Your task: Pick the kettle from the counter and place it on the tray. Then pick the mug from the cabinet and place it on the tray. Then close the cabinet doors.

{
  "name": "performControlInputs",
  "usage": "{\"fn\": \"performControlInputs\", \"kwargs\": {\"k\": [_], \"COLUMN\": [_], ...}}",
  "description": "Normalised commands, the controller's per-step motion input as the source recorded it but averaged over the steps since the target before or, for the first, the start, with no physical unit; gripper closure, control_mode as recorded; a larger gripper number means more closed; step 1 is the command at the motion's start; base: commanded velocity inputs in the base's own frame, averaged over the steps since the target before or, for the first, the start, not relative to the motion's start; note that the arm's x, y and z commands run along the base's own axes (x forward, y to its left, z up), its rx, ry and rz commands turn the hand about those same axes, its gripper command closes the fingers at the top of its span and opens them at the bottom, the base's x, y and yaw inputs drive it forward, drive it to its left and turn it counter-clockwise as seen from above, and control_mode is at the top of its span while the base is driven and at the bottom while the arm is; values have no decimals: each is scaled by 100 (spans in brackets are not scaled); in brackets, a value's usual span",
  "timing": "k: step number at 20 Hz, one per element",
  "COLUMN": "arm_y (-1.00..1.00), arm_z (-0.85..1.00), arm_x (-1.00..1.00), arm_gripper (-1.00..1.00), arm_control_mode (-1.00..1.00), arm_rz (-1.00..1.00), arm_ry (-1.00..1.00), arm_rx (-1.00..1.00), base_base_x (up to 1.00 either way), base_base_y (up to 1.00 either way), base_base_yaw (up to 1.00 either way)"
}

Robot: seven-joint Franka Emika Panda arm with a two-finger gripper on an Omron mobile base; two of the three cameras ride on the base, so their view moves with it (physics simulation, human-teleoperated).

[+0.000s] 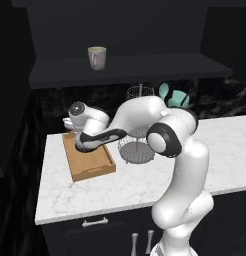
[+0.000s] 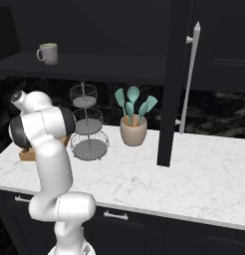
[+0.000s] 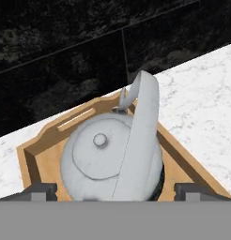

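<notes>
- The gripper (image 3: 115, 190) sits at the bottom of the hand view, its two dark finger tips (image 3: 40, 191) spread wide apart, one at the lower left and one at the lower right, with nothing pinched between them.
- The kettle (image 3: 112, 154) fills the lower centre of the hand view between those tips: a grey round body with a small lid knob and an arched handle running up over it. No finger pad can be seen touching it.
- The kettle stands inside the tray (image 3: 37, 150), whose wooden rim frames it on the left, top and right; a handle cutout shows in the far rim at upper left of the kettle.
- In the left base view the tray (image 1: 95, 167) lies at centre left on the counter (image 1: 145, 185), with the robot's hand (image 1: 90, 137) over its far end.
- Just right of the tray stands a tiered wire basket stand (image 1: 137, 145), and further right, behind the arm, a crock of teal utensils (image 1: 175, 98).
- The mug (image 1: 97, 57) stands upright on the cabinet shelf (image 1: 130, 67) at upper centre of that view, handle turned toward the camera.
- In the right base view the mug (image 2: 49, 53) is at upper left, and one open cabinet door (image 2: 169, 84) with its long silver handle (image 2: 189, 74) stands right of centre.
</notes>
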Motion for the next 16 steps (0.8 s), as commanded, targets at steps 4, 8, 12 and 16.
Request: {"fn": "performControlInputs", "kwargs": {"k": [4, 8, 12, 16], "arm_y": [8, 4, 0, -3], "arm_z": [25, 24, 23, 26], "arm_x": [-25, -32, -34, -52], "arm_gripper": [-100, -100, -100, -100], "arm_control_mode": [-100, -100, -100, -100], "arm_rz": [-8, -5, -2, 0], "arm_ry": [-2, -2, 0, 0], "arm_rx": [1, 1, 5, 10], "base_base_x": [0, 0, 0, 0], "base_base_y": [0, 0, 0, 0], "base_base_yaw": [0, 0, 0, 0]}}
